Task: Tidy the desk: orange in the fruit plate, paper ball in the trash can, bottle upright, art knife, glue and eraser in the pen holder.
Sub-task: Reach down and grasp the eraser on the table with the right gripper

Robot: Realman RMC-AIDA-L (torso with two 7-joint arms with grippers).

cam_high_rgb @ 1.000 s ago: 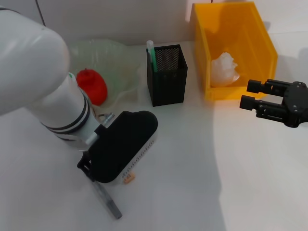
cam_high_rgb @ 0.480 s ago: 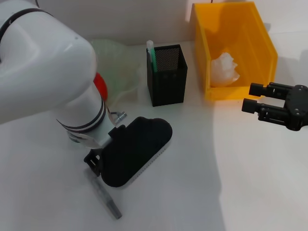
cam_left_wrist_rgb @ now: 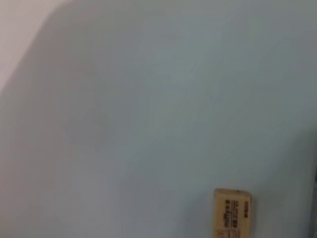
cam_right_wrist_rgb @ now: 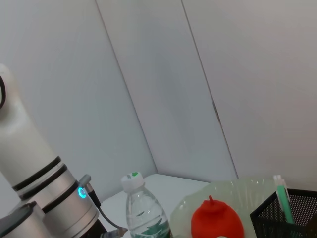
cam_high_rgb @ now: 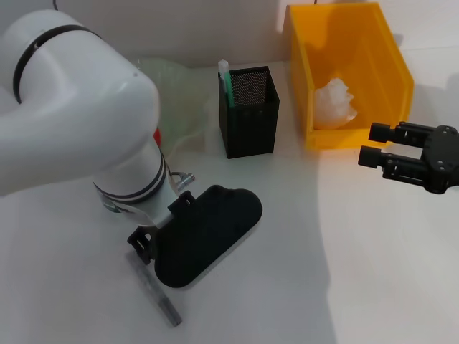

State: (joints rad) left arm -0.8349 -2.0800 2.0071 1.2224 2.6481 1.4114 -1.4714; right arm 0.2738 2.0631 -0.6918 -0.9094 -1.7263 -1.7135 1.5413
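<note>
The black housing of my left gripper hovers low over the desk in front of the pen holder. The left wrist view shows the tan eraser lying flat on the desk just below it. A grey art knife lies beside the housing, toward the front edge. A green-and-white glue stick stands in the pen holder. The paper ball lies in the trash can. My right gripper hangs open in front of the can. The orange rests in the fruit plate, and the bottle stands upright.
My white left arm fills the left of the head view and hides the bottle and most of the fruit plate. A bare wall stands behind the desk.
My left arm has swung right and forward, so its black housing now covers the eraser and the arm hides nearly all of the orange. The right gripper has barely moved.
</note>
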